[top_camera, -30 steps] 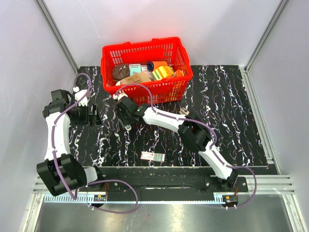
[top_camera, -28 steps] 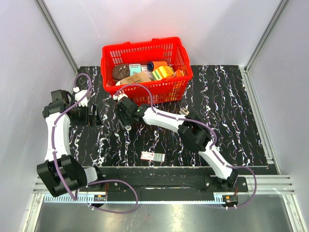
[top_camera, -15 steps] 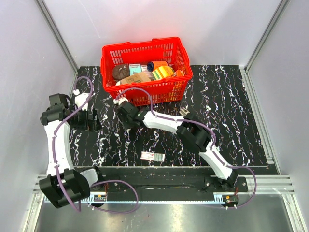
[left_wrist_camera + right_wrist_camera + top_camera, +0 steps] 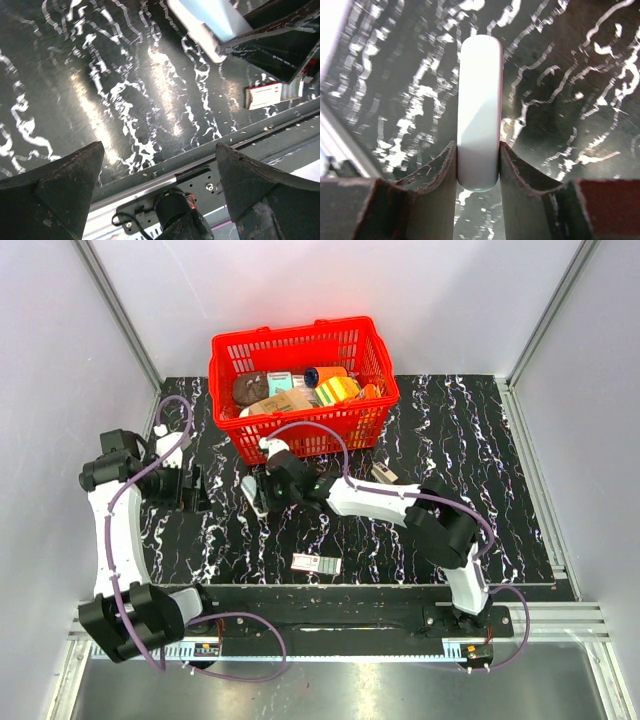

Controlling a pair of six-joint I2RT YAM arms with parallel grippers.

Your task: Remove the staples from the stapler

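Observation:
The stapler (image 4: 479,90), a slim pale grey bar, is clamped at its near end between my right gripper's (image 4: 478,150) fingers and held over the black marbled table. In the top view the right gripper (image 4: 266,486) sits just in front of the red basket, with the stapler (image 4: 250,490) sticking out to its left. The stapler's end also shows in the left wrist view (image 4: 207,20). My left gripper (image 4: 200,486) is open and empty a short way left of it, jaws wide apart (image 4: 158,147). I see no staples.
The red basket (image 4: 300,344) with several items stands at the back. A flat white-and-red box (image 4: 316,563) lies near the table's front edge, also in the left wrist view (image 4: 262,95). A small pale piece (image 4: 383,473) lies just behind the right forearm.
My right arm's elbow has swung right and the gripper with the stapler has shifted slightly right and nearer. My left arm has drawn back a little to the left.

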